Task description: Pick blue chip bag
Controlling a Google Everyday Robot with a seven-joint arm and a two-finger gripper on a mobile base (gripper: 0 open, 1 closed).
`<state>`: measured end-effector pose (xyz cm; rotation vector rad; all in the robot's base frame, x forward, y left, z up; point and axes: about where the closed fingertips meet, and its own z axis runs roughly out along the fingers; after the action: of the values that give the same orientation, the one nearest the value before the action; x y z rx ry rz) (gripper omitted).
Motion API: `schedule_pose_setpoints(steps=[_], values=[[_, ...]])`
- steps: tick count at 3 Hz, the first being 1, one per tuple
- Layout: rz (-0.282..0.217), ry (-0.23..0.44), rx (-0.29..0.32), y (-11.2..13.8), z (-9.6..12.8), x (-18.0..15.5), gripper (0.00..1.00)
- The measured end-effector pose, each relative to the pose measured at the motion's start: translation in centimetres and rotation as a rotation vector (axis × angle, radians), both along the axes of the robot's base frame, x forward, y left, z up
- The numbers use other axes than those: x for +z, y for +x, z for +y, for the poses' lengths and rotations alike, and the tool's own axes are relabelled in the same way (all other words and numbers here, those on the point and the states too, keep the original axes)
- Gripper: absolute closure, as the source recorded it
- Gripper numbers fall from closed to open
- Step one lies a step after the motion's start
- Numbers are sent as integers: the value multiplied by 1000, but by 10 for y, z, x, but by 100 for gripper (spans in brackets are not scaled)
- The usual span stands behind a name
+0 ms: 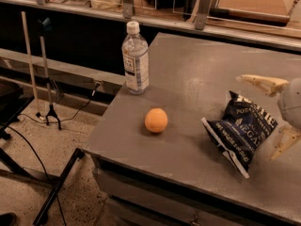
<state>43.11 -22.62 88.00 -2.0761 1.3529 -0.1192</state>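
Note:
The blue chip bag [242, 128] lies crumpled on the grey table [197, 69] at the right, dark navy with white lettering and white seams. My gripper [256, 118] comes in from the right edge of the camera view. It is open, with one cream finger [263, 84] just beyond the bag's far top corner and the other finger [284, 144] by its near right side. The fingers straddle the bag's right end without closing on it.
An orange ball-like fruit [156, 120] sits left of the bag near the table's front. A clear water bottle [135, 60] stands upright near the left edge. A glass-fronted rail runs along the back. A stand [47, 79] and cables are on the floor at left.

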Motion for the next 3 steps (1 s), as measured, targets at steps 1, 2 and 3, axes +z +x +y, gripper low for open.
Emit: schedule_pose_setpoints(steps=[1, 2, 3], values=[[-36, -28, 58, -1, 2, 1, 0], [-15, -39, 95, -2, 9, -1, 0], [21, -81, 166, -1, 23, -13, 0]])
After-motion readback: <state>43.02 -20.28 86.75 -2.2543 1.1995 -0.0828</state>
